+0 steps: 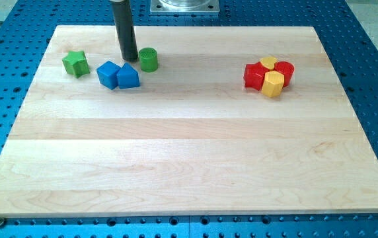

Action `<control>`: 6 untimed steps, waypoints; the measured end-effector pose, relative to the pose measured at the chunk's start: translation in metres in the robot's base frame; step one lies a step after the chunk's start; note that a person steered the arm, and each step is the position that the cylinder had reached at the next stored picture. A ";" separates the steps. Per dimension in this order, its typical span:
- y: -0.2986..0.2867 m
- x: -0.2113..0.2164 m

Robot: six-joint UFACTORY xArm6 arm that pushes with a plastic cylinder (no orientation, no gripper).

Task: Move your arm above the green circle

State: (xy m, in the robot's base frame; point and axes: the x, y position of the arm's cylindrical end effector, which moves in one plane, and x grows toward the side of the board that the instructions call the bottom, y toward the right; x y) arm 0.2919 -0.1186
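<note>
The green circle point(149, 59) sits near the bench point(176, 165) top edge toward its left corner, my tip point(130, 59) just to its left above two blue blocks point(117, 75); the end effector, a bare rod, holds nothing and should, I judge, swing round the circle's top without nudging it.
</note>
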 end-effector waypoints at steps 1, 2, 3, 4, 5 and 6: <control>-0.005 -0.006; 0.019 -0.035; 0.019 -0.035; 0.025 -0.043; 0.025 -0.043; 0.025 -0.041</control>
